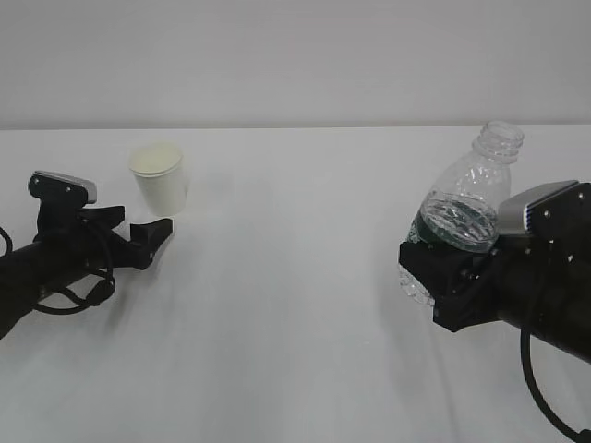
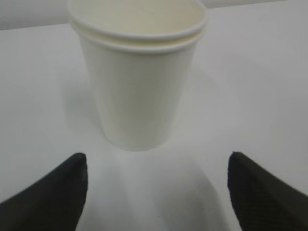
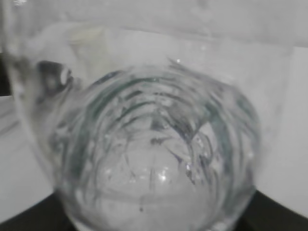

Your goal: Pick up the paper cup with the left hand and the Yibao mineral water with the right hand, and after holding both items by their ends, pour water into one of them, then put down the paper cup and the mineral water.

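The white paper cup [image 1: 162,177] stands upright on the table at the back left; in the left wrist view the cup [image 2: 138,79] fills the upper middle. My left gripper [image 1: 148,235] is open, its black fingertips [image 2: 57,192] spread just short of the cup, not touching it. My right gripper [image 1: 441,277] is shut on the Yibao mineral water [image 1: 466,208], a clear uncapped bottle with a dark green label, held tilted above the table with its mouth up and to the right. In the right wrist view the bottle [image 3: 154,144] fills the frame and partly hides the fingers.
The white table [image 1: 295,305] stretches between the two arms, with a pale wall behind it. A black cable [image 1: 545,397] loops under the right arm.
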`<action>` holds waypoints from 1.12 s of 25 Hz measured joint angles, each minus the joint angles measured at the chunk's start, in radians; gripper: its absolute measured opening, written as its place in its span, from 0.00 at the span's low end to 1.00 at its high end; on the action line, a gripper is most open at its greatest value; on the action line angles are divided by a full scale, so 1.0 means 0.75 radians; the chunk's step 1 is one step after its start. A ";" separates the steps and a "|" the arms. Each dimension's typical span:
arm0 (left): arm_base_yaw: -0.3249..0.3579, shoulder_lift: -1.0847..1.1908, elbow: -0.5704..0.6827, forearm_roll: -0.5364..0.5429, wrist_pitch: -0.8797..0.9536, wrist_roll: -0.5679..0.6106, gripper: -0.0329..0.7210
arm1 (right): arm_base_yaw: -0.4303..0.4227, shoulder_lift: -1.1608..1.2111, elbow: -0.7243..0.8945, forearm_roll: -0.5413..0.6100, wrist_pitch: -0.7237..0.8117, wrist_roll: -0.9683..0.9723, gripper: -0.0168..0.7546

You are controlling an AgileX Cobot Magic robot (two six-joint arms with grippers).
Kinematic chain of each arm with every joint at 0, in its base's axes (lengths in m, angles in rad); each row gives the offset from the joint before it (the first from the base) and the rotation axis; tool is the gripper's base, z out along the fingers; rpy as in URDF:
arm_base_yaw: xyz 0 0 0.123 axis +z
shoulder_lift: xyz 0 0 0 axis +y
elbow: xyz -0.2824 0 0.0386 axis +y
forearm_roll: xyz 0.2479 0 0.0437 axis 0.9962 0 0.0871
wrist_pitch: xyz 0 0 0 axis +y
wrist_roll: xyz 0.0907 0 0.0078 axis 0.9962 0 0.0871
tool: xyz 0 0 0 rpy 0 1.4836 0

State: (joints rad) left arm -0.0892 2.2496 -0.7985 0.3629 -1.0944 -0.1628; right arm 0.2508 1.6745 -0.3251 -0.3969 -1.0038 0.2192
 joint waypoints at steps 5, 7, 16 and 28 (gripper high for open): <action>0.000 0.011 -0.054 0.000 0.000 0.000 0.94 | 0.000 0.000 0.000 0.000 0.000 0.001 0.55; 0.000 0.013 -0.078 0.000 0.016 0.000 0.93 | 0.000 0.000 0.000 0.000 0.000 0.001 0.55; 0.000 0.073 -0.169 0.000 0.058 -0.006 0.92 | 0.000 0.000 0.000 0.000 -0.001 0.003 0.55; 0.000 0.090 -0.193 0.000 0.078 -0.014 0.90 | 0.000 0.000 0.000 0.000 -0.003 0.003 0.55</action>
State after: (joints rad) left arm -0.0892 2.3168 -0.9429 0.3629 -1.0360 -0.1735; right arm 0.2508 1.6745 -0.3251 -0.3969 -1.0061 0.2216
